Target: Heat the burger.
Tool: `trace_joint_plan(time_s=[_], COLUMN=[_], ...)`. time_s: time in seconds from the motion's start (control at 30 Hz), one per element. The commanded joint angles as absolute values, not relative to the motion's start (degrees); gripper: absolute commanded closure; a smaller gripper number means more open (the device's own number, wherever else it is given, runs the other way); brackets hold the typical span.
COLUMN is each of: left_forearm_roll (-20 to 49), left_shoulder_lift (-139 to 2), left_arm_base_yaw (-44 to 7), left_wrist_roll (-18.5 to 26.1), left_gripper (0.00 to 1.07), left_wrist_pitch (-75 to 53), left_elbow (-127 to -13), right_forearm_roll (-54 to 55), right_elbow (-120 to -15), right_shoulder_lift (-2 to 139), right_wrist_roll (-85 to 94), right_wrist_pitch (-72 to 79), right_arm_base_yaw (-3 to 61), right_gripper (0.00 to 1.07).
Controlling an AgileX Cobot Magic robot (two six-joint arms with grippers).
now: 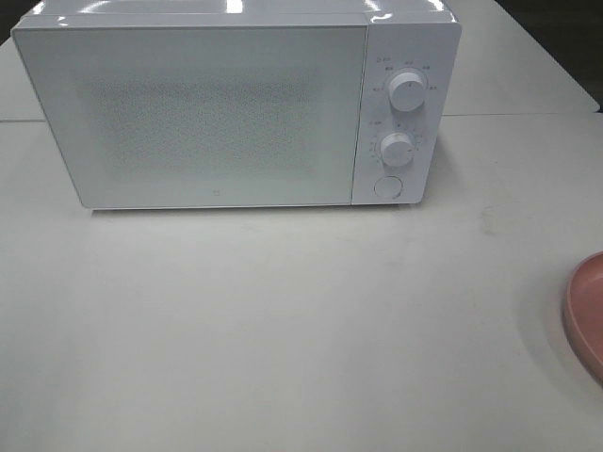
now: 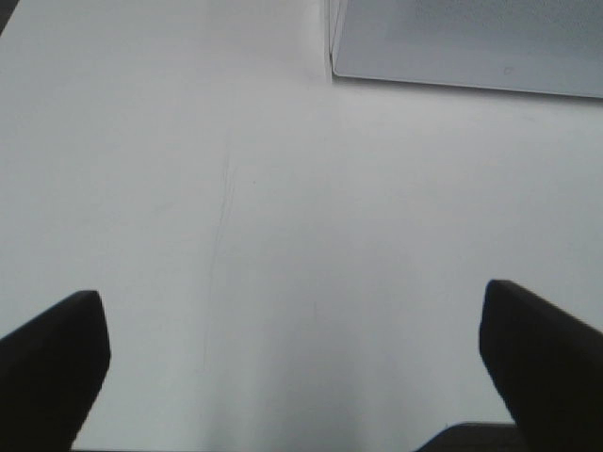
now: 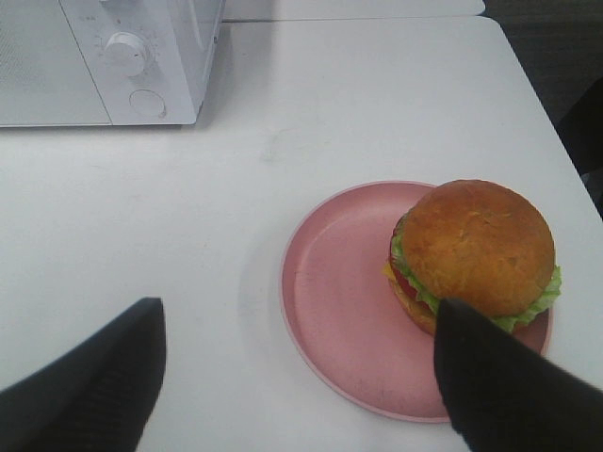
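Pink and round, one plate [image 3: 339, 311] lies on the white table [image 3: 377, 104], and it holds the single burger [image 3: 476, 254]. The burger sits off-centre on the plate, close to the rim on the side away from the microwave, with its glossy brown bun on top and green lettuce, a red tomato slice and yellow cheese showing at the edge beneath. The remaining plate surface is bare pink. In the exterior high view only a sliver of the plate [image 1: 586, 311] shows at the right edge, and the burger is out of that picture.

One white microwave [image 1: 236, 104] stands at the back of the table with its door shut; what is inside cannot be told through the frosted front. Its control panel carries two round knobs, an upper one [image 1: 407, 91] and a lower one [image 1: 397, 149], with one round button [image 1: 387, 186] below them.

The right gripper [image 3: 292, 377] hangs above the table with its two dark fingers [image 3: 490, 377] spread wide. Nothing is between them; one finger overlaps the plate rim and the near side of the burger in the wrist view, but whether it touches either cannot be told.

The left gripper [image 2: 292, 367] is also spread wide over bare table, holding nothing, with a corner of the microwave [image 2: 471, 47] ahead of it.
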State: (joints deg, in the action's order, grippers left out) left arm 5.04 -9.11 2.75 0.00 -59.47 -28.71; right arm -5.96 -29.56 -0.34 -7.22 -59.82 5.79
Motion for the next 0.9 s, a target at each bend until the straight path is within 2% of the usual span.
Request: trace_joint_plan(time_s=[0.03, 0.47, 0.9], left_forearm_roll=[5.5, 5.56, 5.67], left_shoulder_lift=[-6.53, 1.95, 1.95], left_arm_base_yaw=[3.04, 3.04, 3.04], left_wrist_roll=[0.0, 0.0, 0.0], left_gripper=[0.06, 0.06, 0.06], left_wrist_pitch=[-59.07, -59.07, -59.07], left_elbow=[-28.59, -28.59, -28.53], right_forearm_roll=[-6.19, -6.19, -6.19], right_elbow=[-29.39, -29.39, -29.39], right_shoulder_lift=[-1.83, -1.83, -1.83], right_wrist_roll=[-6.47, -6.47, -6.47], right_wrist_pitch=[-59.42, -59.42, -59.42], right_arm_base_yaw=[5.39, 5.39, 5.39], right_gripper=[0.32, 0.32, 0.32])
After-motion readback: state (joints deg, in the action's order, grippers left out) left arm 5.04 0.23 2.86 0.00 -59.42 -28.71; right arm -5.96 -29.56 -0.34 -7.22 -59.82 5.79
